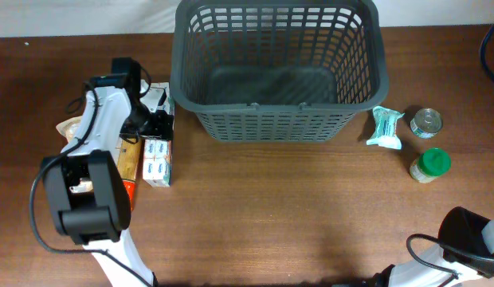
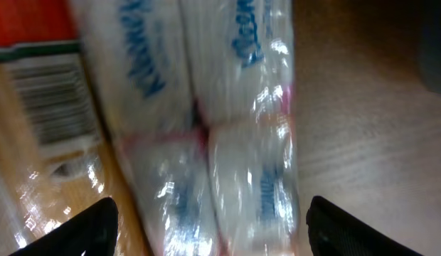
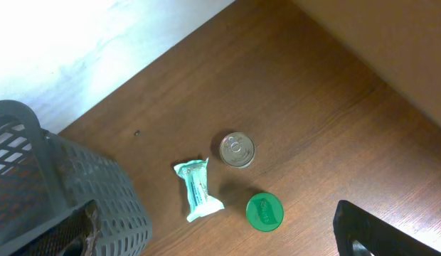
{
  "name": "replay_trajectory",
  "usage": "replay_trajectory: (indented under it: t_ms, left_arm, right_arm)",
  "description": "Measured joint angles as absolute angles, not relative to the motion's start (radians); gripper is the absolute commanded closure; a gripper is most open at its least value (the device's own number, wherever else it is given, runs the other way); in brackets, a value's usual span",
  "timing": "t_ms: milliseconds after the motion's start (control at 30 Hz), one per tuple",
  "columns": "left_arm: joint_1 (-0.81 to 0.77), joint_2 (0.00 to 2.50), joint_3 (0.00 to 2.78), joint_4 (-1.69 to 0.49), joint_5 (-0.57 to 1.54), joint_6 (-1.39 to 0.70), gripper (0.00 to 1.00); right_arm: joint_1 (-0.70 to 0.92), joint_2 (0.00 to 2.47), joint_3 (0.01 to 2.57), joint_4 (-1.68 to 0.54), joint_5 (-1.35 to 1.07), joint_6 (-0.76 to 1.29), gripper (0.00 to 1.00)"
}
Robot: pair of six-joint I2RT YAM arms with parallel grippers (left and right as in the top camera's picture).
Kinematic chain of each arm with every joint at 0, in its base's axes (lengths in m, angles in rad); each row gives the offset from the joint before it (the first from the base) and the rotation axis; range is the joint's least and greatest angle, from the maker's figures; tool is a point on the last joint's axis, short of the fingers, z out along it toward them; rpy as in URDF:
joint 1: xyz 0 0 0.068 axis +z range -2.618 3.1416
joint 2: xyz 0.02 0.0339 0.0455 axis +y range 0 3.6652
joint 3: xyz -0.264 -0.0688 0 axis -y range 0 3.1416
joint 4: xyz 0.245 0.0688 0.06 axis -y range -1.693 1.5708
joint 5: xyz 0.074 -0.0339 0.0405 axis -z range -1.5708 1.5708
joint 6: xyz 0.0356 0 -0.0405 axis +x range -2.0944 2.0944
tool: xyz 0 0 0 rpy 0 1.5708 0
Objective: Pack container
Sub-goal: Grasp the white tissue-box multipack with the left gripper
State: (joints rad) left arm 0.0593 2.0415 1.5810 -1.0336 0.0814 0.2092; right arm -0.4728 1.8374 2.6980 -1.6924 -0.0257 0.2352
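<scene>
The container [image 1: 279, 119] is a large dark grey lattice basket at the back centre of the table, with nothing in it; its corner [image 3: 35, 163] shows in the right wrist view. My left gripper [image 1: 155, 119] is low over a clear-wrapped pack of tissues [image 1: 157, 159] to the left of the basket. In the left wrist view the gripper [image 2: 217, 231] is open, and the tissue pack [image 2: 235, 142] lies between its two black fingers with a thin gap on each side. My right gripper [image 3: 215, 224] hangs open high above the table with nothing in it.
Right of the basket lie a teal packet [image 1: 386, 127], a small tin can [image 1: 426, 122] and a green-lidded jar [image 1: 429, 165]. A red and orange packet [image 1: 129, 159] and a tan bag [image 1: 72, 127] lie against the tissue pack's left side, under my left arm.
</scene>
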Motion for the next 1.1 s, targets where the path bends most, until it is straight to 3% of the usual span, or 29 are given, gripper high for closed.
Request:
replay_trajectory:
  t_ms: [100, 167, 233, 267, 600, 867, 1100]
  left_arm:
    - [0.055, 2.082, 1.581, -1.020, 0.065, 0.201, 0.28]
    - [0.055, 2.112, 1.581, -1.019, 0.058, 0.192, 0.53]
    - [0.055, 2.143, 1.581, -1.019, 0.056, 0.188, 0.89]
    - [0.054, 2.149, 1.583, -1.019, 0.060, 0.189, 0.98]
    - [0.052, 2.157, 1.701, -1.185, 0.019, 0.189, 0.98]
    - [0.052, 2.131, 2.255, -1.321, -0.167, 0.206, 0.98]
    - [0.029, 1.982, 2.672, -1.258, -0.196, 0.318, 0.98]
  right_arm:
    - [-0.473, 1.837, 2.698, -1.692, -0.026, 0.236, 0.01]
    - [-0.473, 1.837, 2.698, -1.692, -0.026, 0.236, 0.01]
    - [-0.473, 1.837, 2.698, -1.692, -0.026, 0.236, 0.01]
    - [-0.473, 1.837, 2.698, -1.692, -0.026, 0.236, 0.01]
    - [-0.473, 1.837, 2.698, -1.692, -0.026, 0.236, 0.01]
    - [-0.473, 1.837, 2.698, -1.692, -0.026, 0.236, 0.01]
    - [-0.473, 1.837, 2.698, -1.692, -0.026, 0.235, 0.02]
